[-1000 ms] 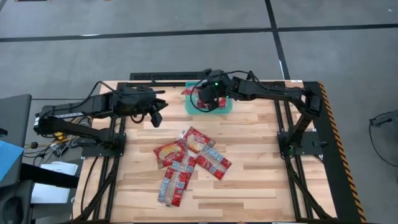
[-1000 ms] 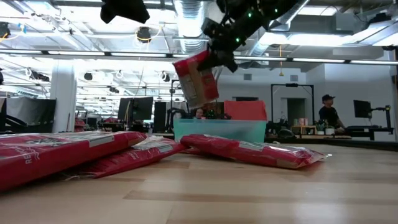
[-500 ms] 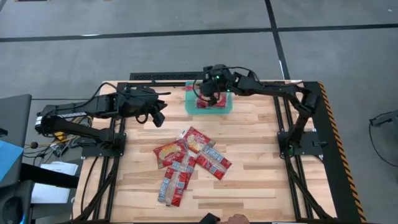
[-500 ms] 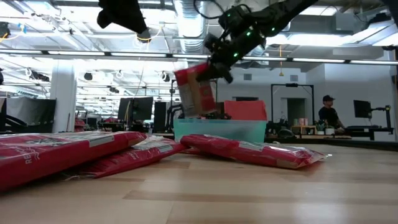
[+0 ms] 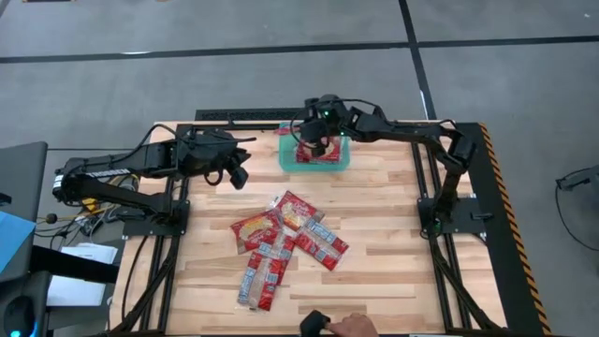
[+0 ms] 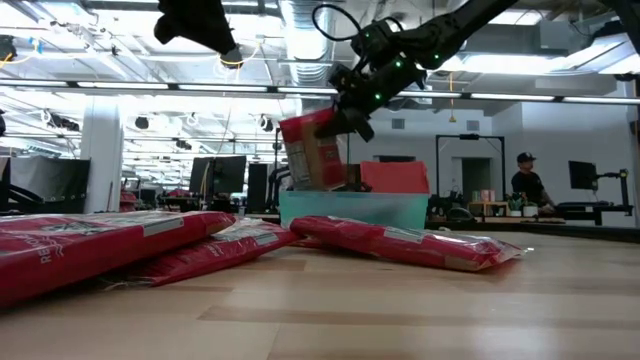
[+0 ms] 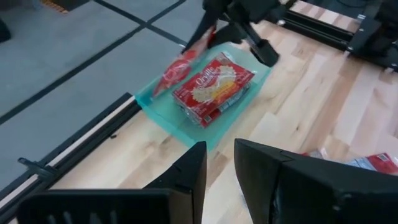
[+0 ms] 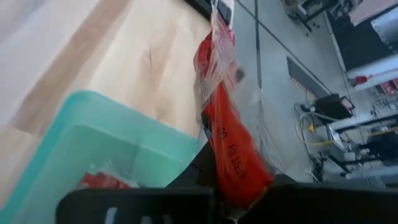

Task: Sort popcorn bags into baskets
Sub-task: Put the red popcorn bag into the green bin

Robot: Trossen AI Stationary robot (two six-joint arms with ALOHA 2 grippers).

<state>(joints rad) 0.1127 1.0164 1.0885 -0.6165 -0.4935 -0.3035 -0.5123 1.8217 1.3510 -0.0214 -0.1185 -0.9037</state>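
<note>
My right gripper (image 5: 316,142) is over the teal basket (image 5: 339,167) at the table's far edge, shut on a red popcorn bag (image 6: 312,152). The bag hangs slanting, with its lower end about level with the basket's rim (image 6: 350,196). Two or more squarish bags (image 7: 212,87) lie flat in the basket. Several more bags (image 5: 284,245) lie in a loose pile at the table's middle. My left gripper (image 5: 236,175) hovers left of the basket, empty, its fingers (image 7: 198,163) a narrow gap apart. My right gripper pinches the bag's upper end (image 8: 241,184) between its two fingers, coming from above and slanting down. The bag hangs on edge below the fingers, its clear sealed end (image 8: 214,59) lowest. Whether that end touches the basket, I cannot tell.
A person's hand (image 5: 348,326) with a dark object reaches in at the table's near edge. The arms' black frames stand along the left (image 5: 159,225) and right (image 5: 440,211) sides. Bare wood lies between the pile and the basket.
My right gripper has gone down toward the basket with the bag, which has sunk until its lower end reaches the rim. The person's hand has come into view at the near edge.
</note>
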